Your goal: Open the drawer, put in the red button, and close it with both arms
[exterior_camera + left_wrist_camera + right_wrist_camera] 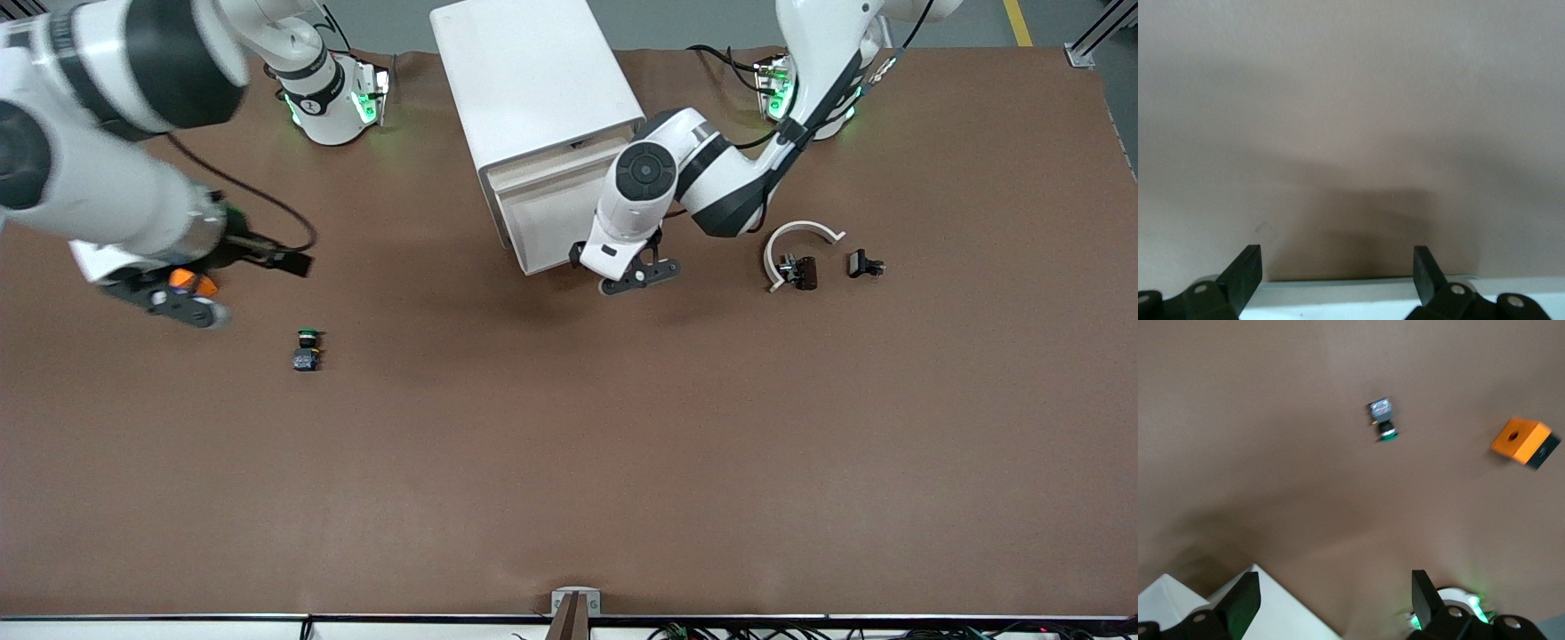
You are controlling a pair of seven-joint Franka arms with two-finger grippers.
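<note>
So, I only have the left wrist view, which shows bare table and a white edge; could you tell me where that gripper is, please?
Observer: The left gripper, open, is in front of the drawer of a white cabinet.
Operator: Thanks. Can you see any buttons?
Observer: A green button lies toward the right arm's end, nearer to the front camera than the cabinet.
Operator: And where is the right arm?
Observer: The right gripper, open, is up above the table near an orange block.
</note>
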